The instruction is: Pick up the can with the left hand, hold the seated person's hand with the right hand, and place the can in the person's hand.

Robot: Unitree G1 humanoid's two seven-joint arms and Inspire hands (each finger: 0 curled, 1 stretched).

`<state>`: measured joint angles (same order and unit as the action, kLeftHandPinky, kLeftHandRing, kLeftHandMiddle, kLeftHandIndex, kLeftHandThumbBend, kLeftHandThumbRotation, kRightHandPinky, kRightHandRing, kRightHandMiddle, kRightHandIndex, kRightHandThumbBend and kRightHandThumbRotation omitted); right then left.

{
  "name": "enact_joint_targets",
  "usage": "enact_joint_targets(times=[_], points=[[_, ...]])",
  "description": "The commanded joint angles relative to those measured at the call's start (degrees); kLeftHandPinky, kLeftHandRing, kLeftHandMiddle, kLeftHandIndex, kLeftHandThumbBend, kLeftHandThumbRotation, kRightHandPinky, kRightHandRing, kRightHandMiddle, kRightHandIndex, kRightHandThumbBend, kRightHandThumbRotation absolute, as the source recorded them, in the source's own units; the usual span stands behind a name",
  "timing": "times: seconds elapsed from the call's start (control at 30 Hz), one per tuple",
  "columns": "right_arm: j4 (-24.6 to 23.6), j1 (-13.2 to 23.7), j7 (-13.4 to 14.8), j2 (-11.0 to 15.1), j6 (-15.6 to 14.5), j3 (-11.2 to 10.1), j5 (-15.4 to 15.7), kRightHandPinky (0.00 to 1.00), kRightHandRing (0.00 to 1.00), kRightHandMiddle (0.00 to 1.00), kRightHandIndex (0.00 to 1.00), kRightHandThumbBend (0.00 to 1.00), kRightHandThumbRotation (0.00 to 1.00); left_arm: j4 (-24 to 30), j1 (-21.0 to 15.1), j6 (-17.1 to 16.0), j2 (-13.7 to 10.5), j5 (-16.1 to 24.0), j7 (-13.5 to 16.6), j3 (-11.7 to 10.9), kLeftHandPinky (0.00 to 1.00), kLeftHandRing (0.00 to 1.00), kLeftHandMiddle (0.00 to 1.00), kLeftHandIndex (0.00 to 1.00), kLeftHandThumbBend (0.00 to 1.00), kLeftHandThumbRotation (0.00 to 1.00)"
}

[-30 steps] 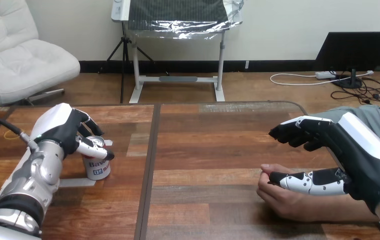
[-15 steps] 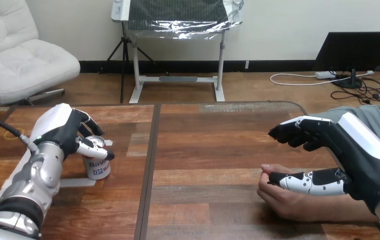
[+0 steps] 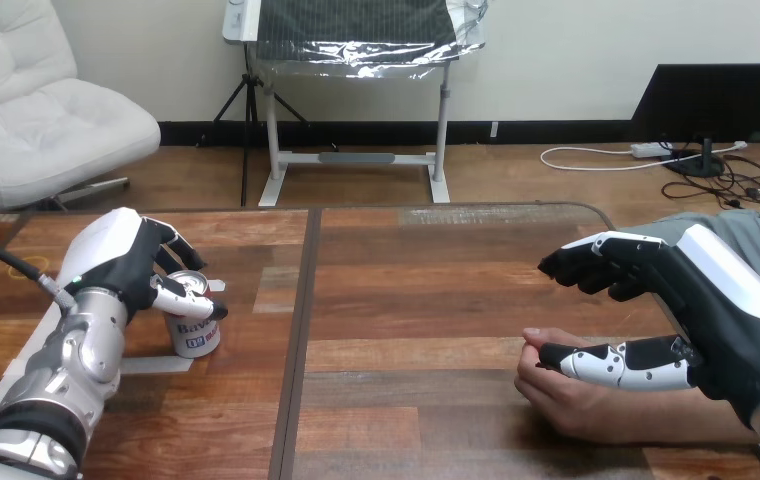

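Observation:
A small white can (image 3: 194,322) with a silver top stands upright on the left half of the wooden table (image 3: 406,300). My left hand (image 3: 121,260) is wrapped round its upper part, thumb across the front and fingers behind it. At the right, the person's hand (image 3: 566,395) rests on the table with its fingers curled in. My right hand (image 3: 696,300) sits over it: the thumb (image 3: 616,365) lies across the top of the person's hand, while the bent fingers (image 3: 596,262) hover well above and apart from it, closed on nothing.
A strip of grey tape (image 3: 151,365) lies on the table under and beside the can. A dark seam (image 3: 301,330) runs front to back between the two table halves. The person's forearm (image 3: 696,425) stretches along the table's front right.
My left forearm has shifted very slightly. The can, both hands and the person's hand stay where they were.

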<state>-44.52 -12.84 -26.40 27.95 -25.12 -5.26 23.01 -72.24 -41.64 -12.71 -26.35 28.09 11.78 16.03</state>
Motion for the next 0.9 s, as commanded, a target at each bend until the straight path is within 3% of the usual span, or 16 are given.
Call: enact_joint_targets(times=[0.0,0.87], points=[[-1.35,3.91,0.17,1.35,-0.13,-0.49,0.68,0.76,0.76,0.74,0.72,0.64,0.0,2.06,-1.92,-1.34,0.26,0.01,1.81,-0.09,0.39,0.46,0.52,0.54,0.69,0.0],[-1.19,4.13,0.26,1.18,-0.05,-0.58,0.46,0.76,0.76,0.74,0.71,0.65,0.0,2.59,-2.3,-1.42,0.48,0.67,1.66,0.42,0.4,0.47,0.53,0.54,0.68,0.0]])
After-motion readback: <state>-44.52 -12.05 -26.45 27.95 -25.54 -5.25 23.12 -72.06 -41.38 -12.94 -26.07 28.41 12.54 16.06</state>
